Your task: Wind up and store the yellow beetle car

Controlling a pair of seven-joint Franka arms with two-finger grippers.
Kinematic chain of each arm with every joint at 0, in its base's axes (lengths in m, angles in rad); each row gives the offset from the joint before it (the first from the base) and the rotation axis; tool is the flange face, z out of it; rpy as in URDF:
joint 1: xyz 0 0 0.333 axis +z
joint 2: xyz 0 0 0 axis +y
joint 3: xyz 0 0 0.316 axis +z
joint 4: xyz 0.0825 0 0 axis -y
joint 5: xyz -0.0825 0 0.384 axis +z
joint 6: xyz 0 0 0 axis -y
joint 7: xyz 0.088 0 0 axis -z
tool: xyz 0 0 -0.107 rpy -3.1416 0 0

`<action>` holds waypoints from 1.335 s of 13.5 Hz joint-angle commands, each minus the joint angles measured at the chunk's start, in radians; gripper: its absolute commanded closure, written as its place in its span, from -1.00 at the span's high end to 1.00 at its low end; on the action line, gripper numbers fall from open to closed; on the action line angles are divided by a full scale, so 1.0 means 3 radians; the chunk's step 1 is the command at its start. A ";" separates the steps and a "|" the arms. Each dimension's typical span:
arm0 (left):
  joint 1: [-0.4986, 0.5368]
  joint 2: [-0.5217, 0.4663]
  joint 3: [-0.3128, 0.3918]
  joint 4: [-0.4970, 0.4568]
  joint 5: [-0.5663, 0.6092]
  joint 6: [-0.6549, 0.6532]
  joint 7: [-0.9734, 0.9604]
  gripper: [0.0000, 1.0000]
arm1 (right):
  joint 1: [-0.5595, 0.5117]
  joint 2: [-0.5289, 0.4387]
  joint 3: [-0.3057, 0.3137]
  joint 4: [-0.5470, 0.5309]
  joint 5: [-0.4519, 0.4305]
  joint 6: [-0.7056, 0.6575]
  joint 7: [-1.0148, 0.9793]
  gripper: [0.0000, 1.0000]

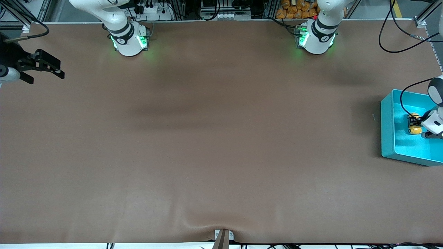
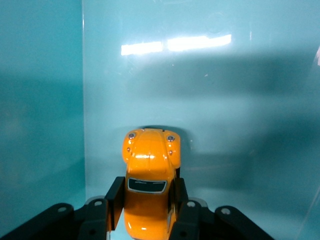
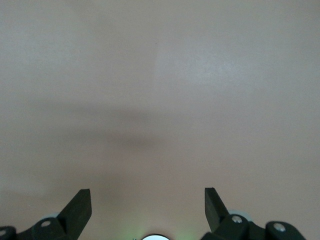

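Note:
The yellow beetle car (image 1: 414, 124) is inside the teal bin (image 1: 387, 128) at the left arm's end of the table. My left gripper (image 1: 417, 121) reaches down into the bin and is opening to let go of the car. In the left wrist view the black fingers (image 2: 115, 197) stand on both sides of the yellow beetle car (image 2: 149, 162), whose rounded nose points away over the bin's floor (image 2: 225, 100). I cannot tell if the wheels touch the floor. My right gripper (image 1: 46, 76) waits open over the right arm's end of the table. Only bare brown mat shows under the right gripper (image 3: 147, 200).
The brown mat (image 1: 214, 138) covers the whole table. The bin's upright walls (image 2: 40, 100) stand close around the left gripper. A small clamp (image 1: 223, 237) sits at the table edge nearest the front camera.

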 commanded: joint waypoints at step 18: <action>-0.0430 -0.1253 -0.0413 0.1339 -0.1177 -0.2561 -0.0089 1.00 | -0.0153 0.0084 -0.0054 0.0233 -0.0033 -0.0037 -0.0010 1.00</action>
